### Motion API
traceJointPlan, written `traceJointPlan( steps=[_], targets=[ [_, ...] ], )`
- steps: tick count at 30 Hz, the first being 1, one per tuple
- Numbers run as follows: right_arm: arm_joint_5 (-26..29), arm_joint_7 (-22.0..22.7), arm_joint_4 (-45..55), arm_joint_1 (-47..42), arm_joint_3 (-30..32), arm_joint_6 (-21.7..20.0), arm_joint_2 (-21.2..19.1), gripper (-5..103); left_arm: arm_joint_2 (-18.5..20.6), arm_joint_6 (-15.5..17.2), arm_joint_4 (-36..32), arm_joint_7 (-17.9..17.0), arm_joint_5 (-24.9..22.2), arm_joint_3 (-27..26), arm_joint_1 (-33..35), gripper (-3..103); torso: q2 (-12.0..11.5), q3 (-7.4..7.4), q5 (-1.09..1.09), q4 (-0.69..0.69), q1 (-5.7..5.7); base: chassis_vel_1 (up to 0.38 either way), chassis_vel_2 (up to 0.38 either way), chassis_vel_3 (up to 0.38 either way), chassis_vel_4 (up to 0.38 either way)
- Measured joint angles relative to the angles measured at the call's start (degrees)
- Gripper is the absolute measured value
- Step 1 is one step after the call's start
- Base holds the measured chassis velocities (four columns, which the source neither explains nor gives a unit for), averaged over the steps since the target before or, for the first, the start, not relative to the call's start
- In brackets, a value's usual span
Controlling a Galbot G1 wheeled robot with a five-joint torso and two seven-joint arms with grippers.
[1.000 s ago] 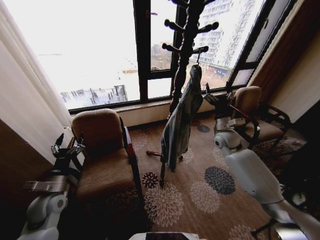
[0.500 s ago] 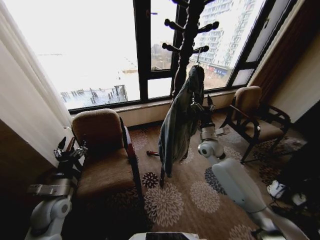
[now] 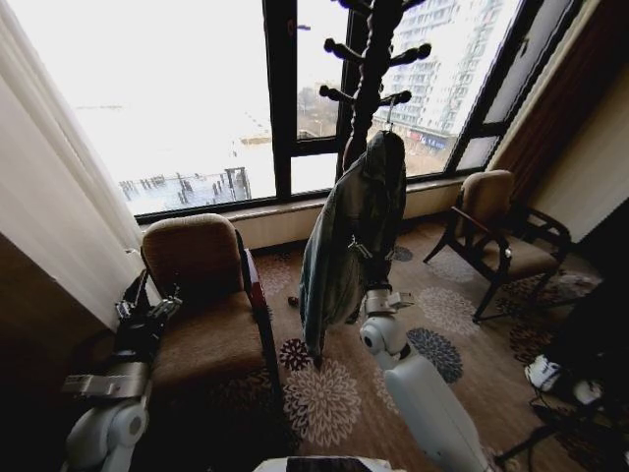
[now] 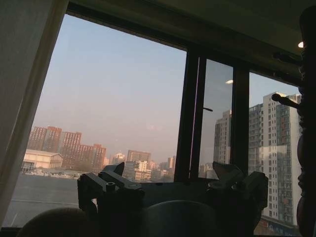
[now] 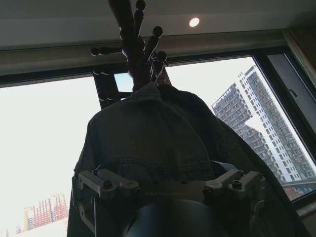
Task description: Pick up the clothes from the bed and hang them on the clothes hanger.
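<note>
The denim jacket (image 3: pixel 349 241) is hung from a peg of the dark wooden coat stand (image 3: pixel 371 69) before the window, draped down its post. The right gripper (image 3: pixel 366 258) is raised against the jacket's lower part; its fingers (image 5: pixel 103 183) are spread wide, with the cloth just beyond them. The left gripper (image 3: pixel 147 300) is held open beside the brown armchair (image 3: pixel 201 295).

Denim jacket (image 3: pixel 346 236): light-blue, faded, hanging full length from a peg of the dark wooden coat stand (image 3: pixel 371 74) in front of the window, back panel w/ seams facing the right wrist cam. Hem well off the floor. Thin hook at collar, prob. the hanger's; hanger itself hidden under the fabric.
</note>
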Motion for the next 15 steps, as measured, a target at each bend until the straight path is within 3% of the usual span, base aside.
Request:
traceJointPlan(
  steps=[6,15],
  targets=[
    [-5.83,3.27,11.66,-10.44,4.63,-6.3,-0.51,100,-0.19,0.88,-4.41,-1.27,-1.34,0.4,2.68,100,0.01,0.0,0.0,-0.02,-0.01,0.0,0.0,0.0,0.0],
    [-4.32,0.83,12.87,-12.61,9.45,-4.32,-1.79,100,0.05,1.82,-6.12,-1.41,-2.58,0.81,3.51,100,0.0,0.01,0.01,-0.01,0.02,0.0,0.0,0.0,0.0]
  ],
)
